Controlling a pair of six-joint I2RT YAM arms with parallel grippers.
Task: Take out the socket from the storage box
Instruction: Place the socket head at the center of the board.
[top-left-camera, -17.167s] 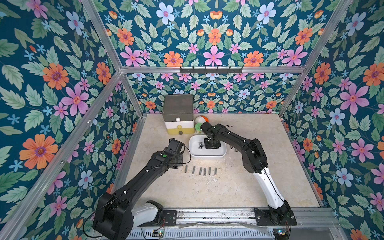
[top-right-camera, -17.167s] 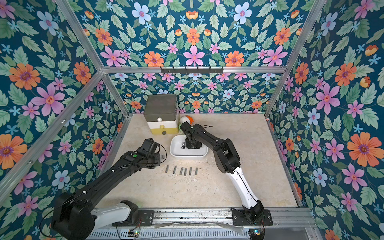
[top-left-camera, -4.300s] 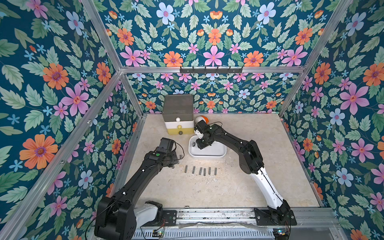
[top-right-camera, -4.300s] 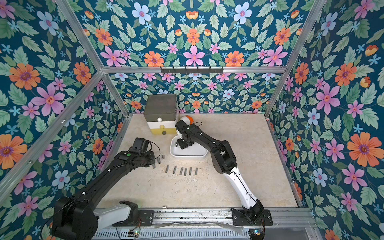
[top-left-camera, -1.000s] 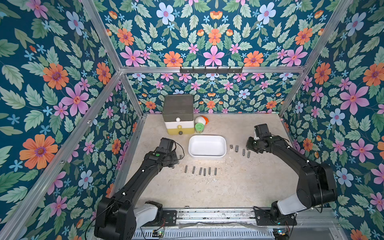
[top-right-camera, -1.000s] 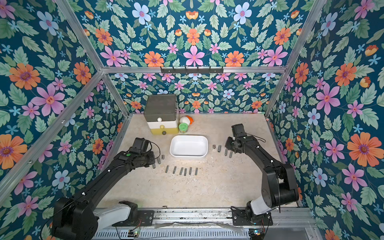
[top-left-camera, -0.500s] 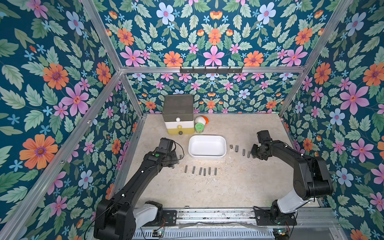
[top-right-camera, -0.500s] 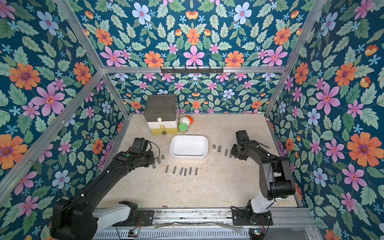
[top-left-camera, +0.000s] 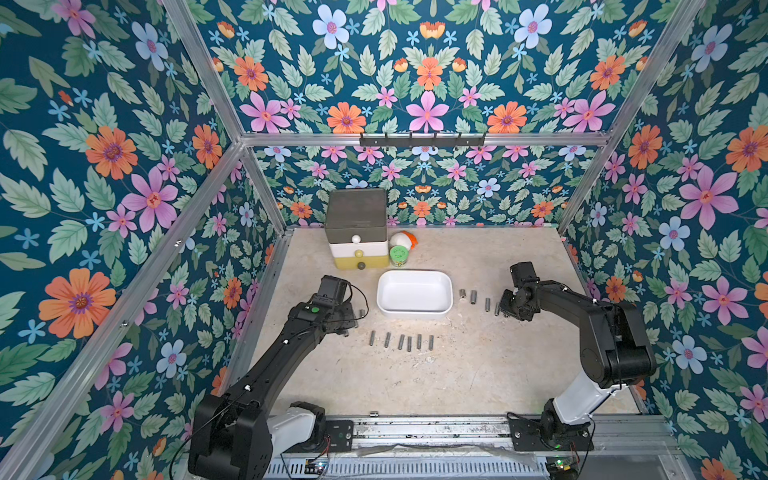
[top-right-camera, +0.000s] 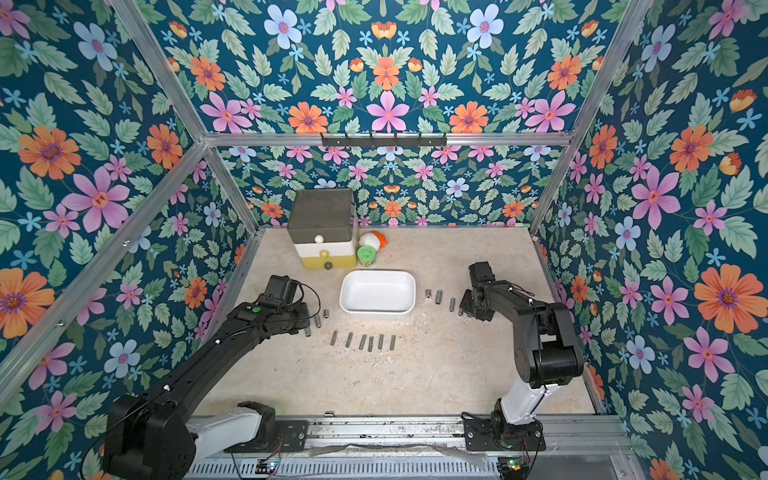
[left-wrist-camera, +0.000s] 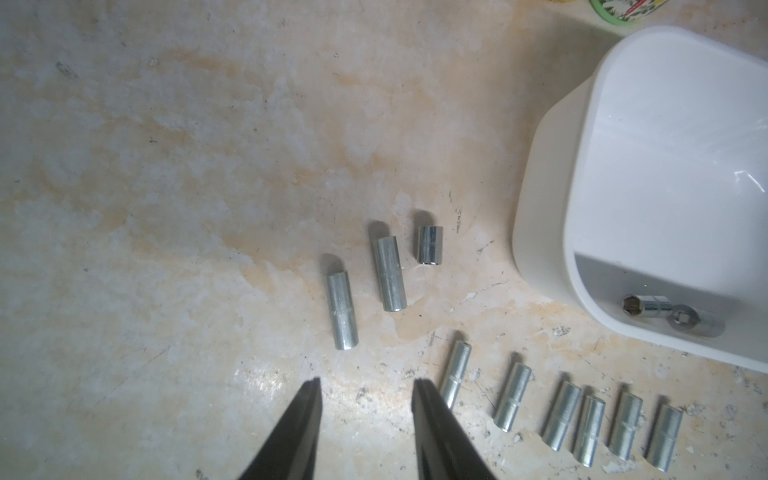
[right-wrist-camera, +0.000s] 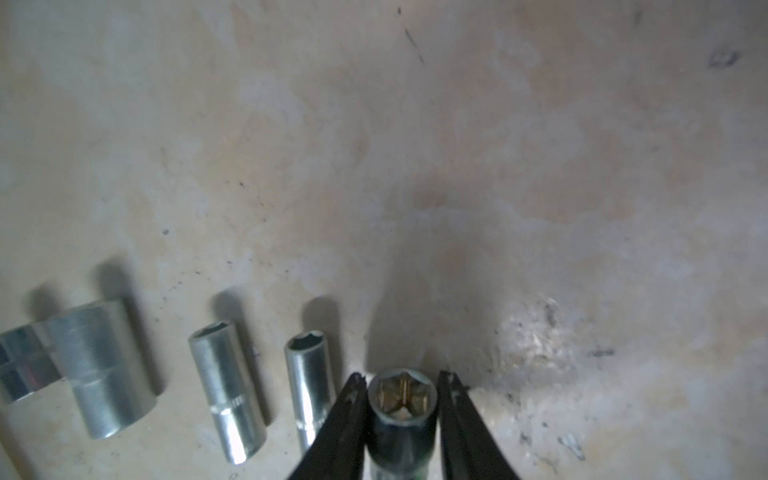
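Observation:
The white storage box (top-left-camera: 414, 293) stands mid-table. In the left wrist view two sockets (left-wrist-camera: 642, 306) lie in a corner of the box (left-wrist-camera: 623, 166). To its right my right gripper (top-left-camera: 508, 309) is low over the table at the end of a short row of sockets (top-left-camera: 473, 296). A dark socket (right-wrist-camera: 402, 399) lies between its fingers; the right gripper (right-wrist-camera: 402, 376) is open, with thin gaps on both sides. Left of the box, my left gripper (left-wrist-camera: 365, 381) hovers open and empty near three loose sockets (left-wrist-camera: 388, 274).
A row of several sockets (top-left-camera: 401, 341) lies in front of the box. At the back left stand the stacked drawer tower (top-left-camera: 356, 232), a green-lidded jar (top-left-camera: 399, 255) and a white and orange object (top-left-camera: 402, 240). Floral walls enclose the table.
My right gripper has moved from over the box to the right end of the socket row, and its jaws have widened around the socket. The left arm has not moved.

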